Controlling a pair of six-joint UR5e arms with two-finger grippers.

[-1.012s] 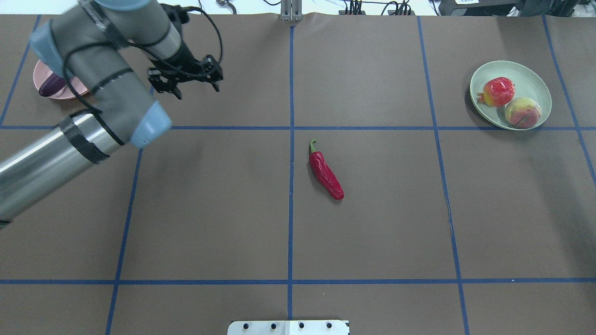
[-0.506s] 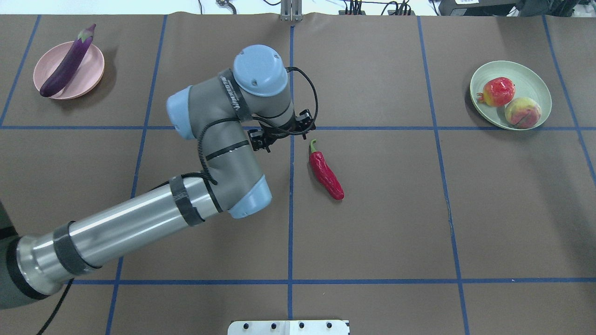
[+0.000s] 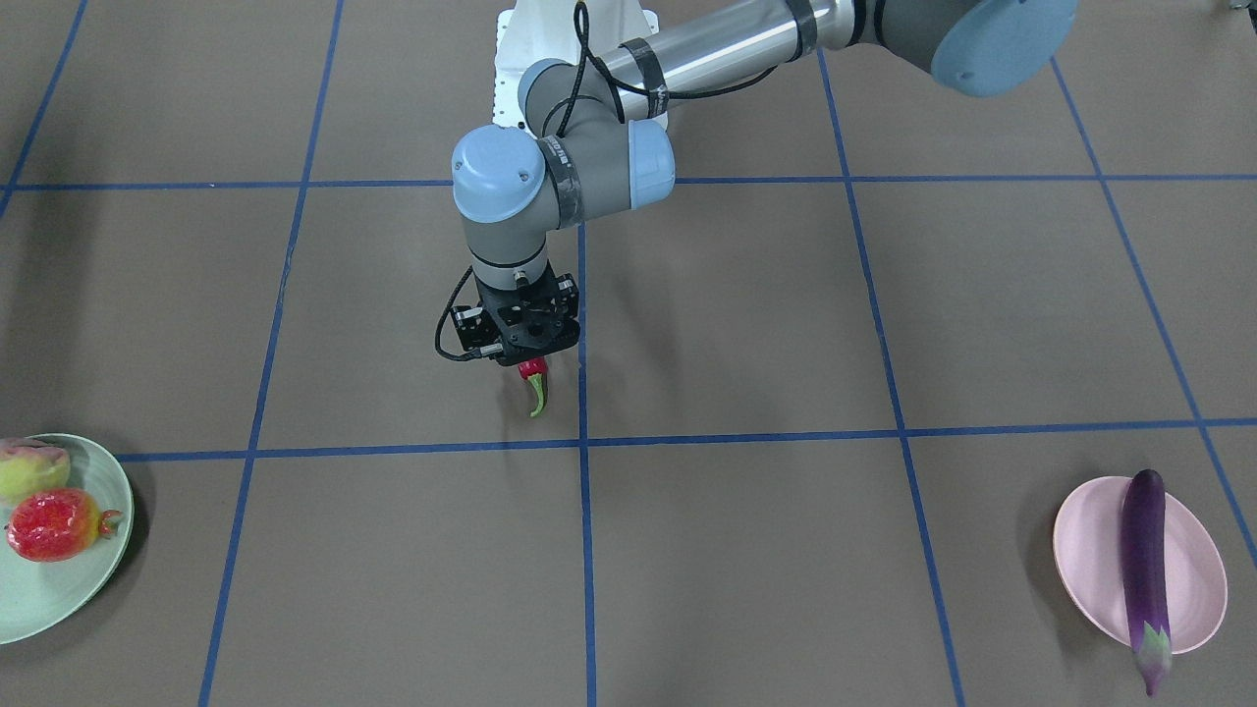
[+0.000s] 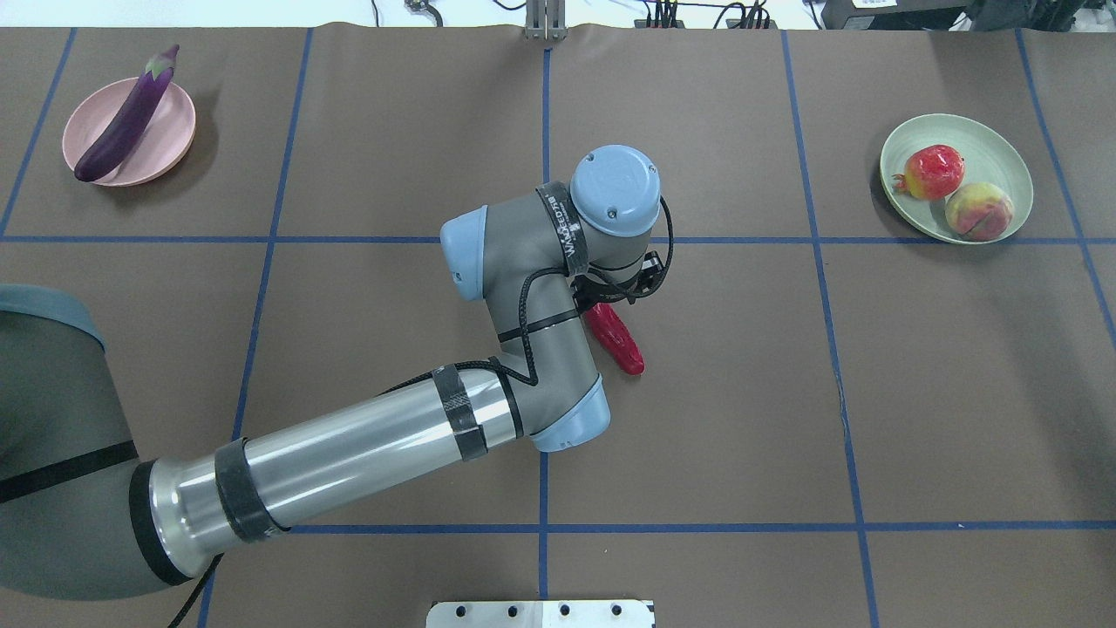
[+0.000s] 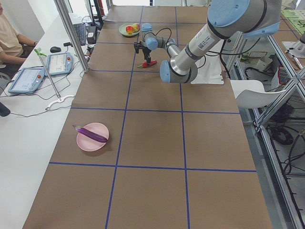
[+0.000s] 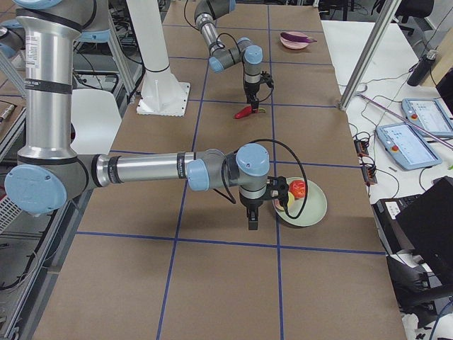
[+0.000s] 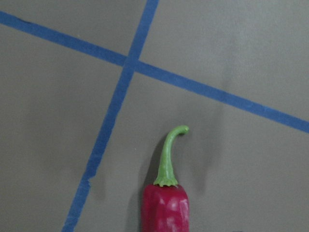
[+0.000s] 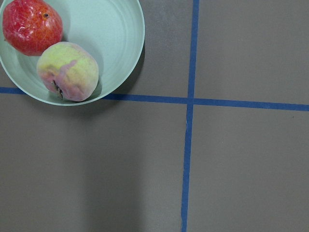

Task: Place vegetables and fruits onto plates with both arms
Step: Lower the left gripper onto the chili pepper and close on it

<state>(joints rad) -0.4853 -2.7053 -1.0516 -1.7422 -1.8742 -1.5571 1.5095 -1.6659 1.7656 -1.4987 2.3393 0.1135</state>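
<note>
The wrinkled red chili pepper (image 7: 165, 207) with its curved green stem is lying near the middle of the brown paper-covered bench (image 4: 785, 392), directly under the black left hand (image 3: 519, 336). The overhead view is hiding that hand behind the wrist joint and showing most of the pepper's red body. The front-facing view is showing the hand's body over the pepper, with the stem poking out. Neither is showing fingers, so its grip cannot be told.

Farther out, the pale mint green round plate (image 4: 1003, 144) is carrying the mottled red-orange pomegranate (image 4: 934, 172) and the yellow-green blushed peach (image 4: 978, 210). Only the right-side view is showing the right hand (image 6: 252, 221), hanging just beside that plate, its state unclear. The pale pink round plate (image 4: 170, 131) is holding the glossy purple eggplant (image 4: 126, 118).
</note>
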